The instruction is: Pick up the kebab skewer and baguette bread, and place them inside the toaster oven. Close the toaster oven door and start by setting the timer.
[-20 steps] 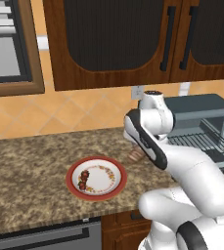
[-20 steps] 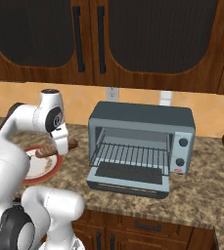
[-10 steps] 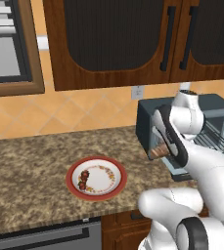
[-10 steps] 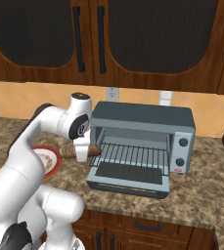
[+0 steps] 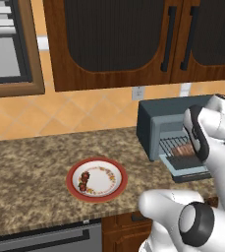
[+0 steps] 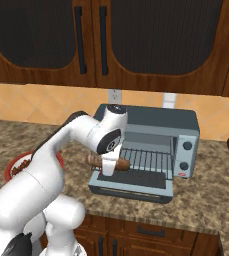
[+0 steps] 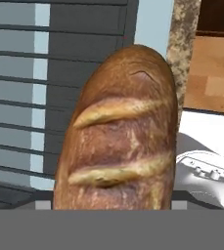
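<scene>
Left base view: the arm has swung right from the plate [image 5: 97, 178] to the oven [image 5: 169, 128], carrying the baguette [image 5: 184, 149] to the open door [image 5: 190, 172]; the skewer [image 5: 85, 180] remains on the plate on the counter [image 5: 30, 167].

Right base view: the gripper [image 6: 107, 169] is clamped on the baguette above the door's left part, ready for placing.

Hand view: the brown loaf, two pale scores across its crust, hangs over the rack [image 7: 25, 83].

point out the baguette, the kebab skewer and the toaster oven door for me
baguette bread [image 7: 121, 141], hand view, middle of the scored crust
kebab skewer [image 5: 85, 180], left base view, chunks at the plate's left side
toaster oven door [image 6: 136, 184], right base view, dark glass of the dropped-open panel
</scene>
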Controlling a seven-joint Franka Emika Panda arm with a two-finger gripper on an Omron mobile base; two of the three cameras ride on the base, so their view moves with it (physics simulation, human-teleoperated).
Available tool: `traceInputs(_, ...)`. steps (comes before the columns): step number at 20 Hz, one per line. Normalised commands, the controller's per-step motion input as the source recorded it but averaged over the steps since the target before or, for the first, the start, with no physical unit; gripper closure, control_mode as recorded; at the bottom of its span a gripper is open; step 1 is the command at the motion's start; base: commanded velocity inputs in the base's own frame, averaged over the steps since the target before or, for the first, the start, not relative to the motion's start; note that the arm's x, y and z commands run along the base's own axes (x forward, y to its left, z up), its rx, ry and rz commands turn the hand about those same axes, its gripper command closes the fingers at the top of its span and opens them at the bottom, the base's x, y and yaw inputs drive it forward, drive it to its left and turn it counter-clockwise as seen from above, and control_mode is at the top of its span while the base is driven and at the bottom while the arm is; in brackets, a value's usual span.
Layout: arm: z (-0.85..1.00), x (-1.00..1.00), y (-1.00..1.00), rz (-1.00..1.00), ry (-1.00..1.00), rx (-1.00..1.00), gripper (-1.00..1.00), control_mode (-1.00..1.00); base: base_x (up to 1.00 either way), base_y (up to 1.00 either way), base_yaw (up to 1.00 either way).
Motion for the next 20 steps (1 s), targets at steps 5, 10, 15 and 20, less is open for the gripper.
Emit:
traceInputs(5, -0.01, 0.14, -0.56, -0.06, -0.19, 0.05, 1.0, -1.0, 0.0, 0.0, 0.0)
traceInputs(10, 0.0, 0.19, -0.36, 0.0, -0.3, 0.05, 1.0, -1.0, 0.0, 0.0, 0.0)
traceInputs(15, 0.0, 0.28, -0.21, 0.0, -0.1, 0.0, 1.0, -1.0, 0.0, 0.0, 0.0)
traceInputs(20, 0.0, 0.21, -0.18, -0.02, -0.01, 0.0, 1.0, -1.0, 0.0, 0.0, 0.0)
